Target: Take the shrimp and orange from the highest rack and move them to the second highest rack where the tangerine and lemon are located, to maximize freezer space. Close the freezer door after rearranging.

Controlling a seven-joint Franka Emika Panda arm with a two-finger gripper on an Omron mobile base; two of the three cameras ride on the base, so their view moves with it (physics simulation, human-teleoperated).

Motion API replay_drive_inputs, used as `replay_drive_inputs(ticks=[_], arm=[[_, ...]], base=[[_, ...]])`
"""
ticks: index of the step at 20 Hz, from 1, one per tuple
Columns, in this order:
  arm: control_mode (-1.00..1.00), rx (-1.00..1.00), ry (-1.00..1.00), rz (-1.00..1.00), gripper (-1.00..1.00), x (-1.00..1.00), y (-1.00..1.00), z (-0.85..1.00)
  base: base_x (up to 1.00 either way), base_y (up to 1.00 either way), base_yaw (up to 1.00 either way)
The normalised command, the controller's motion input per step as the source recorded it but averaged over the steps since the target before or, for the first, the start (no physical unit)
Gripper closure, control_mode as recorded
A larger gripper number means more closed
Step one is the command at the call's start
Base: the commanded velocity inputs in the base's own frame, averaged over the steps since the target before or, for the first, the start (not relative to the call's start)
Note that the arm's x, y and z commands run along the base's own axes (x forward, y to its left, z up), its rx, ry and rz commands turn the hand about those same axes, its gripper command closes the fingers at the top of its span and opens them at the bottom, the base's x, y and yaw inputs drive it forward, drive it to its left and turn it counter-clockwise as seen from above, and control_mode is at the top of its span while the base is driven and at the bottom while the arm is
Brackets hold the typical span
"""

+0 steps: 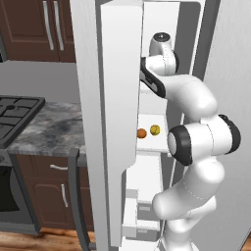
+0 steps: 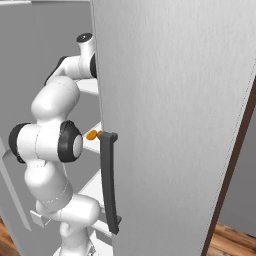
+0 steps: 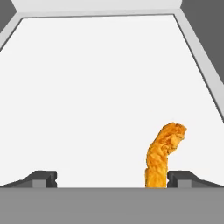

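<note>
Looking along the gripper [image 3: 112,179] in the hand view, we see its jaws spread wide with the shrimp between them. The shrimp [image 3: 164,155] lies on the white rack [image 3: 87,109] just inside the right fingertip [image 3: 181,178], its near end beside that tip and its curled far end pointing away from us; we cannot tell whether shrimp and tip touch. The left fingertip [image 3: 43,178] stands well apart from it, over bare rack.

From the left base view, we see the arm [image 1: 196,142] reaching up into the open freezer [image 1: 157,73], its wrist at the upper rack. One rack down sit two round fruits side by side: a darker orange one, the tangerine [image 1: 141,133], on the left, and the yellow lemon [image 1: 155,130] on the right, near each other but apart.

In the right base view the door [image 2: 175,115] with its dark handle [image 2: 110,180] covers most of the interior; a bit of orange fruit [image 2: 92,134] peeks out on that lower rack just left of the handle's top.
</note>
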Motion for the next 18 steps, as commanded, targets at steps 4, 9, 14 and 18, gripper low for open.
replay_drive_inputs(ticks=[4,9,14,18], arm=[[-1.00,0.00,0.00,0.00,-1.00,0.00,-0.10,-0.47],[-1.00,0.00,0.00,0.00,-1.00,0.00,-0.07,-0.49],[-1.00,0.00,0.00,0.00,1.00,0.00,-0.02,-0.61],[-1.00,0.02,0.00,0.00,1.00,0.00,0.00,-0.53]], base=[[0.00,0.00,0.00],[0.00,0.00,0.00],[0.00,0.00,0.00],[0.00,0.00,0.00]])
